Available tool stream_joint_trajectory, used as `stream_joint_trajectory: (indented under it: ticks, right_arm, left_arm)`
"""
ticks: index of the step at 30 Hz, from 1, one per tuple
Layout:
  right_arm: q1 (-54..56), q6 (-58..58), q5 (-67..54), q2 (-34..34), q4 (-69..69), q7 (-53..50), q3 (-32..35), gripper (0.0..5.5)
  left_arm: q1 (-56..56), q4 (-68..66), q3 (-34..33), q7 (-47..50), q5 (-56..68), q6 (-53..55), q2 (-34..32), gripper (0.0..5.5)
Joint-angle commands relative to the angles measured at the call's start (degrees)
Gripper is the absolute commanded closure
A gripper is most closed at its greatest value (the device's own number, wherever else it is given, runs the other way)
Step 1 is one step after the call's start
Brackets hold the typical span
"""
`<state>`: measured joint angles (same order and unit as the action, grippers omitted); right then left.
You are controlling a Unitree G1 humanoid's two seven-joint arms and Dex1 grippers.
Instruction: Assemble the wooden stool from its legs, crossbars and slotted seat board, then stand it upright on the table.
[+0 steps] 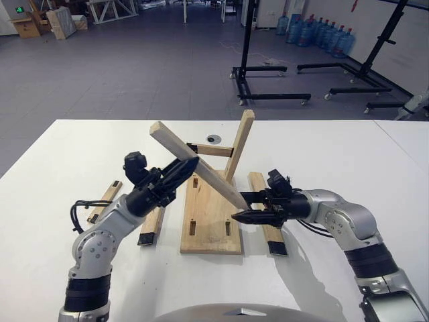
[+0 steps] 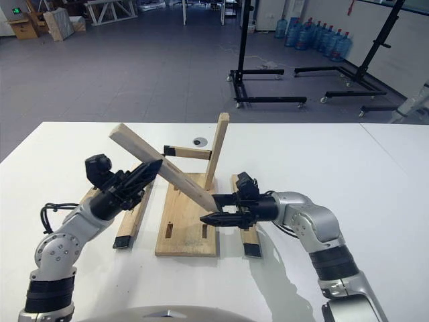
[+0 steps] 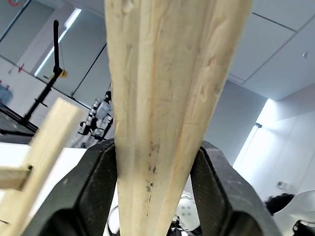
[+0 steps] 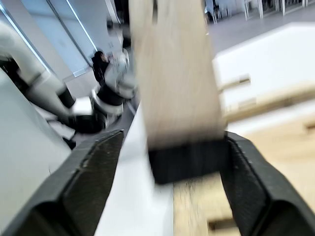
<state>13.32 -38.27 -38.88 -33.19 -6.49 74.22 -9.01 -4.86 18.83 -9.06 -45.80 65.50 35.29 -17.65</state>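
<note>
The slotted seat board [image 1: 201, 231] lies flat at the table's middle. One wooden leg [image 1: 242, 141] stands tilted at the board's far end, with a short crossbar [image 1: 211, 149] sticking out of it to the left. My left gripper [image 1: 190, 164] is shut on a second leg [image 1: 171, 142], held slanting over the board with its lower end down to the right; the left wrist view has this leg [image 3: 167, 98] clamped between the fingers [image 3: 93, 191]. My right gripper [image 1: 244, 206] is open, with the leg's black-tipped lower end [image 4: 189, 160] between its fingers [image 4: 93, 172].
A loose leg [image 1: 268, 225] lies right of the board, and two more wooden pieces [image 1: 153, 227] [image 1: 104, 200] lie to its left. A small round hole [image 1: 213, 139] sits in the table behind the board. Black wheeled stands [image 1: 268, 74] are on the floor beyond.
</note>
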Motion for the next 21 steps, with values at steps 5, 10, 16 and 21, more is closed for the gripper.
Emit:
stream_joint_trajectory:
  ticks: [5, 10, 16, 21]
  right_arm:
    - [4.2, 4.6, 1.2, 1.2, 2.4, -6.0, 7.0, 1.92]
    - [7.7, 4.1, -0.7, 1.5, 2.4, -7.0, 10.1, 1.92]
    - [7.7, 2.1, -4.1, 1.0, 0.7, -7.4, 12.3, 1.92]
    - [7.9, 1.5, -4.7, 0.9, 0.0, -8.4, 12.9, 1.92]
  left_arm:
    - [-9.8, -17.9, -1.7, -11.1, -11.2, -4.7, -8.9, 3.47]
    - [-16.6, -30.7, 2.1, -18.8, -23.7, -14.3, -11.1, 3.47]
    - [-19.9, -34.5, 1.6, -21.3, -30.5, -23.9, -10.9, 3.47]
    - [-23.6, -38.6, 1.4, -21.2, -34.6, -34.0, -8.4, 3.47]
